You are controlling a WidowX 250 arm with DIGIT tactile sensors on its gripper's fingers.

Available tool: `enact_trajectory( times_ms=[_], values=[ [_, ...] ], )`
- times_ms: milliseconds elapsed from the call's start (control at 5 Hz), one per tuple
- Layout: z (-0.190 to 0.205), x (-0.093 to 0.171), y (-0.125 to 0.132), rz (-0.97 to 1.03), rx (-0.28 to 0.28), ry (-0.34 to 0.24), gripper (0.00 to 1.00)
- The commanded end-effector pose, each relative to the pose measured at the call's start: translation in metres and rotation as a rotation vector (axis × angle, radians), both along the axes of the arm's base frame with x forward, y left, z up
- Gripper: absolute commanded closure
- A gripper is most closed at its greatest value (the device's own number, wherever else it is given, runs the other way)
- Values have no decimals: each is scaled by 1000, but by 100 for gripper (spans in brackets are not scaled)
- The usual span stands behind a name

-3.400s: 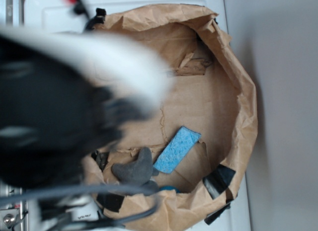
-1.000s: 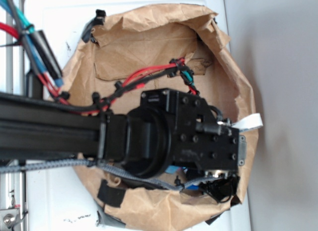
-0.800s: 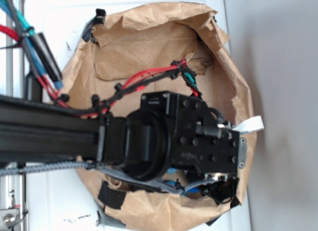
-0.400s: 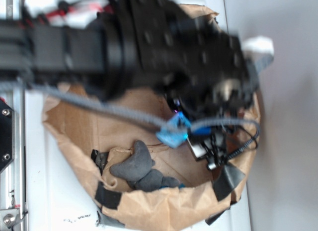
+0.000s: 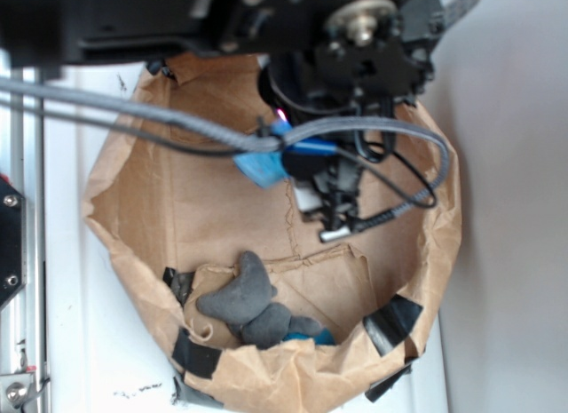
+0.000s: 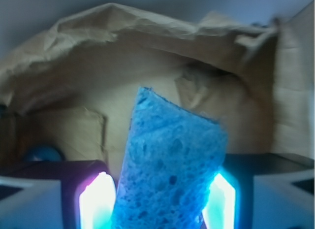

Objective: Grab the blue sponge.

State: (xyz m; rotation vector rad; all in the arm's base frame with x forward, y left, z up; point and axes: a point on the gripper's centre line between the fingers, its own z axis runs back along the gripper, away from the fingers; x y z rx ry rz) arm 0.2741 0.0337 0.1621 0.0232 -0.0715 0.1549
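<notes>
Wrist view puts the blue sponge right in front of you: a light blue, porous slab standing on end and leaning slightly, its lower part pinched between the two fingers, whose inner faces glow cyan and violet on either side of it. The fingers are clamped on the sponge, one against each narrow edge. Behind it you see the crumpled inner wall of a brown paper bag, and at the far left a small blurred round blue shape that cannot be identified.

In the exterior view, looking down from above, the sponge appears as a small blue patch hanging clear of the bag floor, just below the black gripper and partly crossed by a grey braided cable. The black arm fills the top of the frame. The paper bag is rolled open into a wide basin on the white tabletop. Well apart from the sponge, near the bag's lower wall, lie dark grey curved lumps bunched together and touching, with a small bright blue piece peeking out just beside them. Strips of black tape patch the bag's rim.
</notes>
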Motion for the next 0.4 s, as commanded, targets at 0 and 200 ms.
enact_trajectory(
  times_ms=[0,200],
  values=[
    [41,-8,-4,-251,-71,-93,100],
    [38,-8,-14,-245,71,-173,52]
  ],
)
